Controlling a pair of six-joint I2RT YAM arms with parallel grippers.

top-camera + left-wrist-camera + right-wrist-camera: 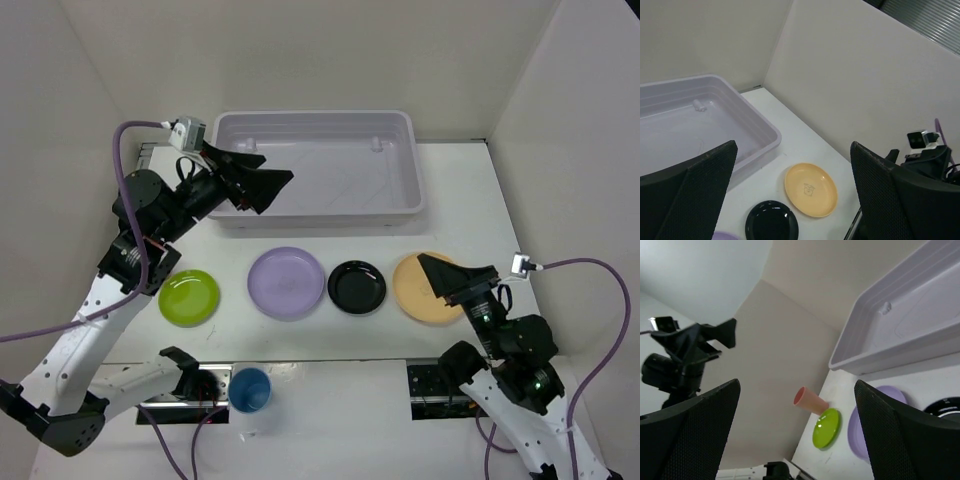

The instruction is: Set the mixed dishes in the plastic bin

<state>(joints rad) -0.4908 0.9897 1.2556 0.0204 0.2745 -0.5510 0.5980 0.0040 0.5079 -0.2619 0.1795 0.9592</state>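
The plastic bin [404, 190] stands at the back of the table with nothing in it. In front of it lie, in a row, the lime green plate [189, 297], lavender plate [286, 282], black plate [357, 287] and pale orange plate [418, 297]. The blue cup [250, 389] stands upright at the near edge. The salmon-pink cup [811, 400] stands behind the lime plate [826, 427]; my left arm hides it from above. My left gripper [274, 169] is open and empty over the bin's front left corner. My right gripper [438, 272] is open and empty above the orange plate.
White walls close in the table on the left, back and right. The left wrist view shows the bin [755, 125], orange plate [810, 189] and black plate [771, 221]. The right wrist view shows the bin [900, 325] and lavender plate [860, 425].
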